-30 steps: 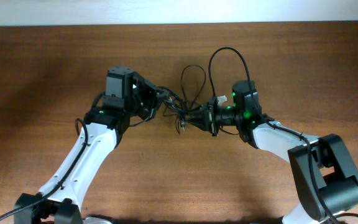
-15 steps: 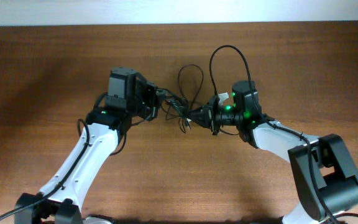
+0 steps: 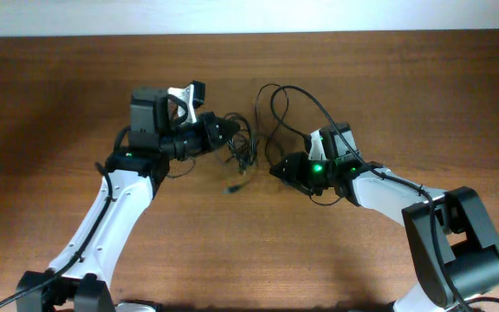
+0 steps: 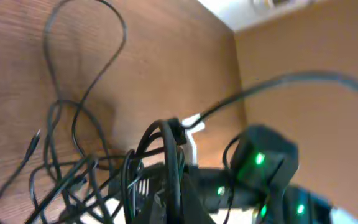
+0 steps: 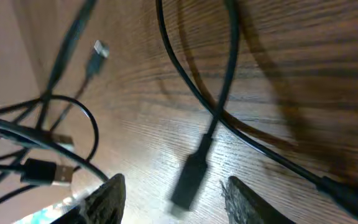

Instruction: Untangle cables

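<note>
L gripper [image 3: 217, 131] clenched on cables [image 3: 242, 149], anchoring the clump, we think; R gripper [image 5: 174, 190] jaws apart, empty, low over table [image 3: 59, 104], prob to pick a strand.

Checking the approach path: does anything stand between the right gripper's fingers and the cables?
Nothing visible does. The right gripper is open, and in its wrist view a plug end of the cables hangs above the table right at its fingers.
</note>
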Robot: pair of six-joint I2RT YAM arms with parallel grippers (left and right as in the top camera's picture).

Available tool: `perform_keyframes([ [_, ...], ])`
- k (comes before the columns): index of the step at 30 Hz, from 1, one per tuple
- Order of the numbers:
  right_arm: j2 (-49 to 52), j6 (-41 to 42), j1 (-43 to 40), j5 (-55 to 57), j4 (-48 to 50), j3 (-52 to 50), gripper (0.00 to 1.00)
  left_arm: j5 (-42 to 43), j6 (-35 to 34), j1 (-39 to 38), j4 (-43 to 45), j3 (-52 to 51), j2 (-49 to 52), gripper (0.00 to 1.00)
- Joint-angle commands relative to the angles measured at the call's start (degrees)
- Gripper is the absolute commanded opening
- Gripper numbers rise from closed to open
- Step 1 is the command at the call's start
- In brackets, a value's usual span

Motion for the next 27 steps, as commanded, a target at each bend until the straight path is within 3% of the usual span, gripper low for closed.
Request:
perform_keyframes([
  [1,-0.24,-1.62,-4.26,-10.47,0.15,-0.07,0.56,5.49,9.70,0.35,-1.92,0.31,0.20,0.00],
  [3,-0.24,-2.93,-9.35,-29.68,8.39,-0.07,0.57,7.61,11.02,0.35,-1.92,0.31,0.33,0.00],
  [5,-0.24,5.44,-9.94,-35.87,16.81,-0.07,0.61,7.61,8.09,0.33,-1.86,0.31,1.99,0.00],
  [7,-0.24,17.14,-9.03,-34.27,18.88,-0.07,0.60,7.63,3.72,0.31,-1.84,0.31,4.22,0.00],
  [10,-0.24,28.11,-6.14,-28.98,18.71,-0.07,0.59,7.96,-5.16,0.31,3.54,0.31,5.22,0.00],
  [12,-0.24,31.76,-2.89,-23.78,18.71,-0.07,0.59,7.52,-11.63,0.28,5.25,0.31,5.22,0.00],
  [14,-0.24,32.48,0.22,-20.04,18.73,-0.07,0.59,7.56,-13.77,0.28,5.22,0.31,5.22,0.00],
  [18,-0.24,39.26,0.57,-18.29,19.67,-0.07,0.21,7.48,-13.68,-0.68,4.96,0.31,5.22,0.00],
  [19,-0.24,39.21,0.57,-18.29,19.65,-0.07,0.05,7.41,-13.66,-0.68,4.94,0.31,5.22,0.00],
  [23,-0.24,35.82,0.52,-19.23,21.75,-0.07,0.04,-5.22,-12.41,-0.66,-5.79,0.31,5.22,0.00],
  [27,-0.24,22.91,-0.28,-27.61,33.46,-0.07,0.04,-30.62,-17.49,1.31,-9.25,0.31,5.22,0.00],
])
